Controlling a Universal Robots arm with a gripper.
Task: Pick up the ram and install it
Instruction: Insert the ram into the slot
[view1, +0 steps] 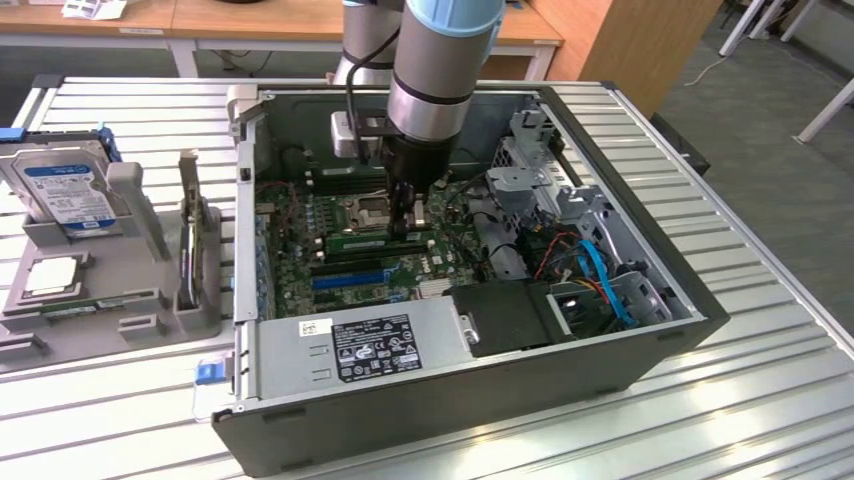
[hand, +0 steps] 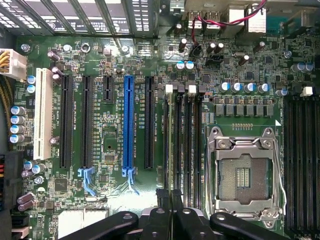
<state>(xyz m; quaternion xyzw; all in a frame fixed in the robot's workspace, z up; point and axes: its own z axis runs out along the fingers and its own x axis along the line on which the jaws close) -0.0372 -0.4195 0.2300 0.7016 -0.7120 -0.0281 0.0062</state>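
Wrist view: the gripper (hand: 170, 200) has its fingers pressed almost together, pinching the thin top edge of the ram (hand: 169, 145). The ram stands on edge and runs straight ahead of the fingers, lined up with the memory slot (hand: 169, 91) directly beneath them. The neighbouring slots (hand: 186, 145) lie just beside the fingers, toward the processor socket (hand: 243, 175). Seating appears to be the step in hand. Keep the ram upright and parallel to its slot. Press straight down with even force along its length. Avoid any twist toward the neighbouring slots.
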